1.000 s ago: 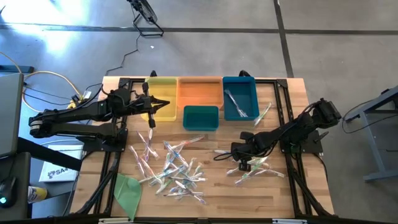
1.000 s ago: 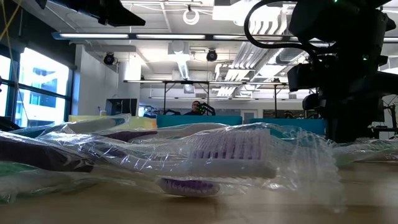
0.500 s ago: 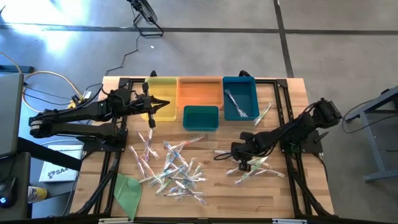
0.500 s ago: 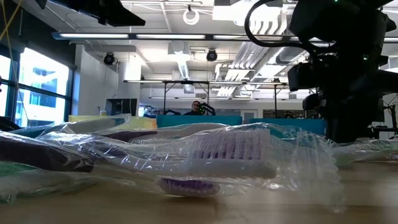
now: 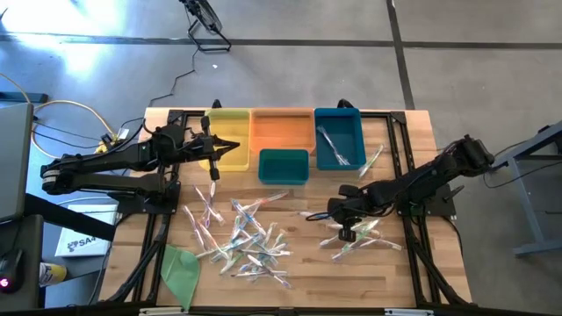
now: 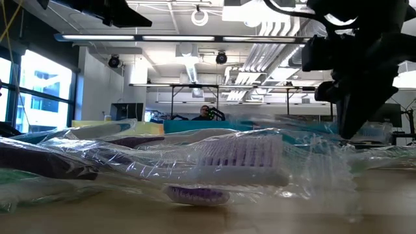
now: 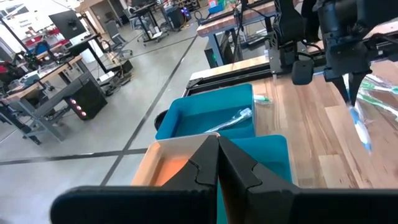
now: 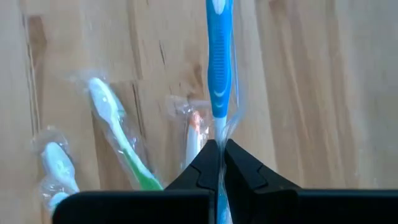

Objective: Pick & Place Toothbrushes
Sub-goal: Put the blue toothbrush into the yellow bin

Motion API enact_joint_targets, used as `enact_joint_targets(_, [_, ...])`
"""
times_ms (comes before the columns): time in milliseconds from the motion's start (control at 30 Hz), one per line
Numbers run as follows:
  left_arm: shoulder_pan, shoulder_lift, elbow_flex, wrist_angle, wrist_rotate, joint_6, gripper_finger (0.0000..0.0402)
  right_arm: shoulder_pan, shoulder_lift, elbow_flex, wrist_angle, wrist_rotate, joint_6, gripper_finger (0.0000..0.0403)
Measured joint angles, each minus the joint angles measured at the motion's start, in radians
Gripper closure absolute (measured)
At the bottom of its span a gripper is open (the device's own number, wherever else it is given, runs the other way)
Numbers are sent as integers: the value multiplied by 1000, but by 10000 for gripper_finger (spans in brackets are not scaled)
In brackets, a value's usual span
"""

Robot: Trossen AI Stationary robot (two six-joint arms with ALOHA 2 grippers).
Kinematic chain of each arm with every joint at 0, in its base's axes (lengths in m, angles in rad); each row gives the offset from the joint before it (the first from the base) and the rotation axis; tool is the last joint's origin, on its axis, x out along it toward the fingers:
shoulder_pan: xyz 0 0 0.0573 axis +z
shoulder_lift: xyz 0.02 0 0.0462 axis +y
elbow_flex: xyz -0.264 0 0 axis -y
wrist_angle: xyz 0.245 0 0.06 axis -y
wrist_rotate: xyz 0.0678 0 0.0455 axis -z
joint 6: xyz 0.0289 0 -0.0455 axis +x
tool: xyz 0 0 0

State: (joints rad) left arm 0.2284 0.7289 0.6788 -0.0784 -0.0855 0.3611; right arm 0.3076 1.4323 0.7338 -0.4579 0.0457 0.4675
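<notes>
Right now my right gripper is clamped on a blue toothbrush in its clear wrapper, whose long axis runs straight out from the fingertips, over the wood of the table. From above, that gripper sits over the table's right half, beside a small scatter of wrapped brushes. The blue bin, already holding a brush or two, lies toward the far edge, with bare table between and no clutter in the way, so I judge a lift and a short carry will do. My left gripper waits pressed shut at the yellow bin, farther from this brush. The main pile lies in the middle.
</notes>
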Motion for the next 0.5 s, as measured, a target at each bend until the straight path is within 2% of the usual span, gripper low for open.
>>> enact_joint_targets(500, [0, 0, 0, -1, 0, 0, 402, -24, -108, 1, 94, 66, 2, 399])
